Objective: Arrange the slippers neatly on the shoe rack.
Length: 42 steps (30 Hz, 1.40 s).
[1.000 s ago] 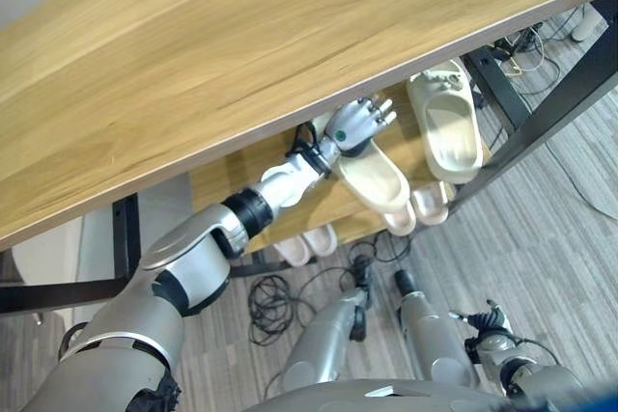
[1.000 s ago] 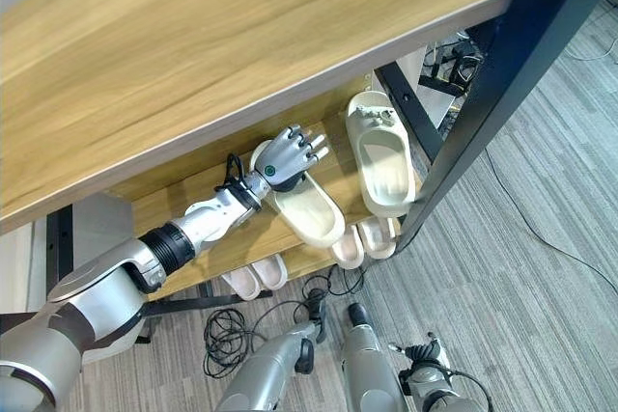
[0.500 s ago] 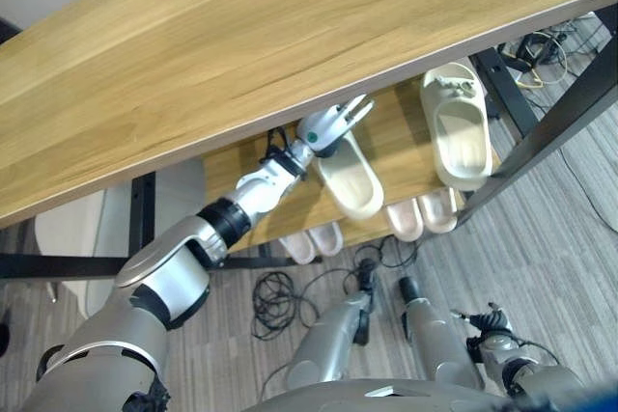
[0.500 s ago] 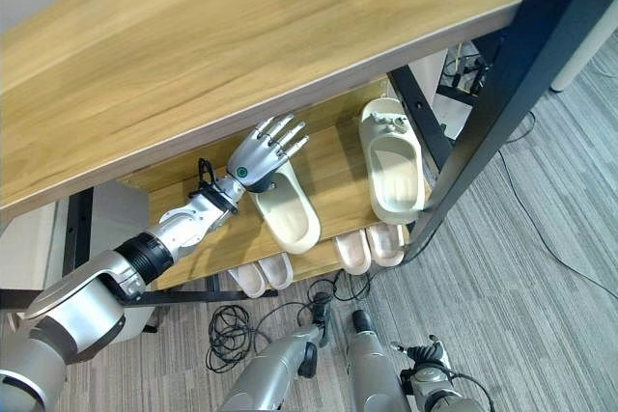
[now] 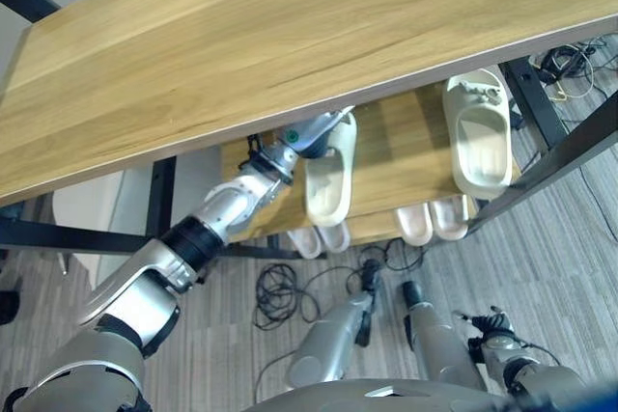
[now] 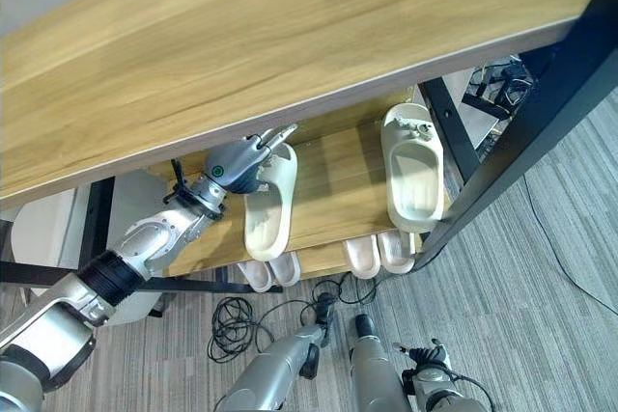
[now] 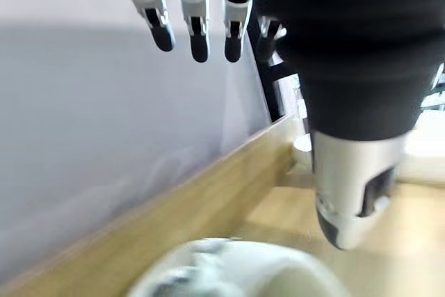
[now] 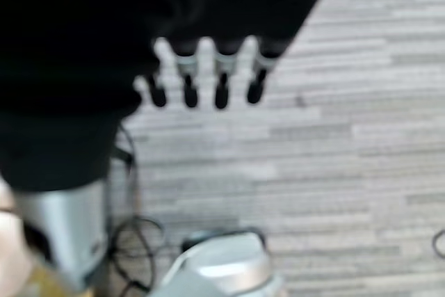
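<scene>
Two cream slippers lie on the middle shelf [image 5: 406, 156] of the wooden shoe rack. The left slipper [image 5: 328, 176] lies with its heel toward the shelf's front edge. My left hand [image 6: 237, 163] rests open against its toe end, just under the edge of the top shelf [image 5: 290, 36]. In the left wrist view the fingers [image 7: 198, 29] are straight above the slipper's strap [image 7: 229, 273], the thumb [image 7: 351, 199] apart. The right slipper [image 5: 480, 137] lies apart near the black post. My right hand [image 5: 492, 330] hangs low over the carpet, fingers [image 8: 201, 81] relaxed and holding nothing.
Two pairs of pale slippers [image 5: 319, 238] [image 5: 432, 219] poke out from the bottom shelf. A black post [image 6: 521, 132] frames the rack's right side. Black cables [image 6: 232, 320] lie on the grey carpet before the rack. A pale seat [image 5: 87, 214] stands at the left.
My left hand has swung the left slipper from a slant to nearly square with the shelf and shifted it left. The hand's fingers straightened. The camera has also shifted.
</scene>
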Available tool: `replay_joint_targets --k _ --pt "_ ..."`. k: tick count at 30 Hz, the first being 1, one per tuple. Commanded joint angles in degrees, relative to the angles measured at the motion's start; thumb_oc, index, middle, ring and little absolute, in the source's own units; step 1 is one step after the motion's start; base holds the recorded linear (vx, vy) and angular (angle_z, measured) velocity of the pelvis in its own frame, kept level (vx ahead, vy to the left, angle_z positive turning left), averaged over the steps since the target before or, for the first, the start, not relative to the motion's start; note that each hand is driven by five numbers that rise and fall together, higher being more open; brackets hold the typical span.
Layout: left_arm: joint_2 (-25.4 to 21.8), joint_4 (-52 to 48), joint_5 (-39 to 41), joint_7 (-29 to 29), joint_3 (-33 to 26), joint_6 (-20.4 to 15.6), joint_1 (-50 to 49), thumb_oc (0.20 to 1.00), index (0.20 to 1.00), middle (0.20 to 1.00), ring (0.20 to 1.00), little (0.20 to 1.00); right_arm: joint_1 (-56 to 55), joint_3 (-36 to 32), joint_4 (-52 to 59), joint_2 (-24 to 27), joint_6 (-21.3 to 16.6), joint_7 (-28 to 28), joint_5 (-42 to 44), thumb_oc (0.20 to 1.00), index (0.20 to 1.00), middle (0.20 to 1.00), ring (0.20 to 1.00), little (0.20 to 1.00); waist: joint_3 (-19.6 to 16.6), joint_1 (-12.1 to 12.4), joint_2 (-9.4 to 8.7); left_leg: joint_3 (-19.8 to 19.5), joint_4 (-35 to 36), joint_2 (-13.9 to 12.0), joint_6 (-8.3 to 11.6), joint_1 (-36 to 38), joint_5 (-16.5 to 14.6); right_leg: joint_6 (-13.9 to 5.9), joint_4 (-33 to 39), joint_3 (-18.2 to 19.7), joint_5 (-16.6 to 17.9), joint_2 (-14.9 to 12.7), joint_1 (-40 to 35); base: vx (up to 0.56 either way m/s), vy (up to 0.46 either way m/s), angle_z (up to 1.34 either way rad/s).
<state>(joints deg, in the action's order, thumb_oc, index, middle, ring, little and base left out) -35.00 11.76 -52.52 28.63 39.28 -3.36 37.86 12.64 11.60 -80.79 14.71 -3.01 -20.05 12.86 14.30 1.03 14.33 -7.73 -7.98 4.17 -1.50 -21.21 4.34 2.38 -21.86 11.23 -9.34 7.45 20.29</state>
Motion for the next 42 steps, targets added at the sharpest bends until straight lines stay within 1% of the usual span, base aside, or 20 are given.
replay_joint_targets --k 1,4,5,6,7,8,10,13,14,16,18,22,27,30,37,41,42 --pt "-0.9 -3.9 5.0 -2.2 -5.9 -1.6 -2.1 1.0 1.0 1.0 1.0 1.0 -3.9 -2.3 2.5 -1.0 0.9 0.7 0.9 1.0 1.0 1.0 1.0 1.0 -0.7 -0.6 1.96 0.0 -4.4 4.5 1.48 -2.7 -1.0 -4.28 6.6 -0.1 0.2 -1.0 -4.6 0.0 -0.002 0.09" --pt "-0.7 -6.0 11.4 -6.8 -8.7 -2.9 -7.2 1.0 1.0 1.0 1.0 1.0 -4.7 -3.4 2.5 -1.1 1.6 1.3 1.3 1.0 1.0 1.0 1.0 1.0 -0.8 -0.3 2.26 -0.4 -4.6 4.8 1.49 -2.5 -0.9 -4.14 6.6 -0.2 0.1 -1.0 -5.1 -0.01 -0.001 0.08" --pt "-0.8 -6.3 11.6 -7.1 -8.9 -2.9 -7.4 1.0 1.0 1.0 1.0 1.0 -4.7 -3.3 2.5 -1.0 1.6 1.3 1.2 1.0 1.0 1.0 1.0 1.0 -0.8 -0.3 2.3 -0.4 -4.6 4.8 1.48 -2.4 -0.9 -4.14 6.6 -0.2 0.1 -1.0 -5.1 -0.01 -0.004 0.09" --pt "0.0 -6.8 16.7 -10.4 -10.9 -3.3 -11.0 1.0 1.0 1.0 1.0 1.0 -4.8 -3.9 2.7 -1.1 2.2 1.6 1.2 1.0 1.0 1.0 1.0 1.0 -0.9 0.1 2.31 -0.5 -4.7 4.9 1.48 -2.4 -0.9 -4.07 6.7 -0.3 0.1 -1.1 -5.3 0.0 -0.002 0.09" --pt "-0.1 -7.2 16.9 -10.7 -11.2 -3.3 -11.3 1.0 1.0 1.0 1.0 1.0 -4.8 -3.7 2.7 -1.1 2.2 1.7 1.2 1.0 1.0 1.0 1.0 1.0 -1.0 0.0 2.36 -0.5 -4.7 4.9 1.48 -2.4 -0.9 -4.07 6.7 -0.3 0.1 -1.1 -5.3 -0.01 0.001 0.04" --pt "0.8 -6.8 21.8 -13.5 -13.7 -3.1 -14.9 1.0 1.0 1.0 1.0 1.0 -4.7 -4.0 2.9 -1.2 2.9 2.3 1.2 1.0 1.0 1.0 1.0 1.0 -1.1 0.2 2.5 -0.5 -4.7 5.0 1.45 -2.3 -0.9 -3.98 6.8 -0.3 0.2 -1.2 -5.5 0.0 0.0 0.0" --pt "1.0 -6.5 22.7 -13.9 -14.3 -3.1 -15.9 1.0 1.0 1.0 1.0 1.0 -4.7 -4.0 3.0 -1.1 3.1 2.5 1.1 1.0 1.0 1.0 1.0 1.0 -1.1 0.3 2.54 -0.6 -4.7 5.0 1.44 -2.3 -0.8 -3.96 6.8 -0.3 0.2 -1.2 -5.5 0.0 0.0 0.0" --pt "1.7 -3.5 26.2 -13.2 -17.7 -2.1 -19.3 1.0 1.0 1.0 1.0 1.0 -4.0 -4.3 3.1 -0.5 3.5 3.1 0.6 1.0 1.0 1.0 1.0 1.0 -1.4 0.8 2.69 -0.8 -4.2 5.1 1.4 -2.2 -0.6 -3.92 7.0 -0.4 0.3 -1.3 -5.4 0.0 0.009 0.03" --pt "1.7 -3.6 26.2 -13.3 -17.8 -2.1 -19.4 1.0 1.0 1.0 1.0 1.0 -4.0 -4.3 3.1 -0.5 3.5 3.1 0.6 1.0 1.0 1.0 1.0 1.0 -1.4 0.7 2.72 -0.8 -4.2 5.1 1.4 -2.2 -0.6 -3.92 7.0 -0.5 0.4 -1.3 -5.4 0.0 0.0 0.0" --pt "2.9 -1.0 29.2 -12.3 -20.8 -1.4 -21.2 1.0 1.0 1.0 1.0 1.0 -3.9 -4.5 3.2 0.0 3.6 3.4 0.2 1.0 1.0 1.0 1.0 1.0 -1.6 0.9 2.73 -0.9 -3.9 5.2 1.36 -2.2 -0.4 -3.85 7.1 -0.6 0.5 -1.3 -5.4 0.0 0.008 0.02" --pt "3.4 -0.2 30.3 -12.0 -21.6 -1.3 -21.6 1.0 1.0 1.0 1.0 1.0 -3.9 -4.4 3.2 0.1 3.6 3.5 0.0 1.0 1.0 1.0 1.0 1.0 -1.7 0.9 2.67 -0.9 -3.8 5.2 1.36 -2.1 -0.4 -3.85 7.2 -0.7 0.5 -1.3 -5.4 0.0 0.0 0.0" --pt "6.2 4.0 36.1 -10.7 -24.9 -0.3 -22.1 1.0 1.0 1.0 1.0 1.0 -3.9 -4.5 3.7 0.9 3.4 4.0 -1.6 1.0 1.0 1.0 1.0 1.0 -1.9 0.9 2.27 -1.1 -3.2 5.2 1.29 -2.2 -0.1 -3.87 7.7 -1.0 0.7 -1.3 -5.4 0.0 0.0 0.0" --pt "7.5 5.8 37.3 -11.6 -24.8 0.5 -22.2 1.0 1.0 1.0 1.0 1.0 -3.9 -4.2 4.1 1.6 3.2 4.1 -2.6 1.0 1.0 1.0 1.0 1.0 -1.8 0.8 2.05 -1.0 -2.8 5.2 1.18 -2.4 0.0 -3.9 7.8 -1.2 0.9 -1.3 -5.0 0.0 0.014 0.03" --pt "10.0 8.0 40.3 -12.3 -24.2 1.0 -22.2 1.0 1.0 1.0 1.0 1.0 -3.5 -3.8 4.8 1.8 3.2 4.0 -3.3 1.0 1.0 1.0 1.0 1.0 -1.6 0.6 1.88 -0.7 -2.3 5.1 1.07 -2.6 0.2 -3.94 7.8 -1.2 1.1 -1.2 -4.3 0.0 0.011 -0.01" --pt "12.4 6.9 44.6 -13.1 -22.4 0.2 -21.3 1.0 1.0 1.0 1.0 1.0 -2.9 -2.6 5.4 1.7 2.9 3.3 -4.3 1.0 1.0 1.0 1.0 1.0 -1.1 0.4 1.75 0.0 -2.1 5.0 0.87 -3.2 0.2 -4.09 7.9 -0.9 1.7 -1.3 -3.4 0.0 0.0 0.0" --pt "13.1 6.4 44.9 -13.0 -21.4 0.0 -20.8 1.0 1.0 1.0 1.0 1.0 -2.8 -2.3 5.3 1.6 2.8 3.0 -4.4 1.0 1.0 1.0 1.0 1.0 -1.2 0.3 1.66 0.2 -2.1 5.0 0.81 -3.3 0.2 -4.06 7.8 -0.7 1.6 -1.3 -3.3 0.01 0.007 -0.04" --pt "14.0 6.6 45.4 -12.6 -20.7 -0.3 -20.6 1.0 1.0 1.0 1.0 1.0 -2.7 -2.0 5.2 1.4 2.7 2.8 -4.3 1.0 1.0 1.0 1.0 1.0 -1.2 0.2 1.65 0.3 -2.1 5.1 0.83 -3.3 0.1 -4.05 7.5 -0.7 1.5 -1.3 -3.2 0.0 0.0 0.0"
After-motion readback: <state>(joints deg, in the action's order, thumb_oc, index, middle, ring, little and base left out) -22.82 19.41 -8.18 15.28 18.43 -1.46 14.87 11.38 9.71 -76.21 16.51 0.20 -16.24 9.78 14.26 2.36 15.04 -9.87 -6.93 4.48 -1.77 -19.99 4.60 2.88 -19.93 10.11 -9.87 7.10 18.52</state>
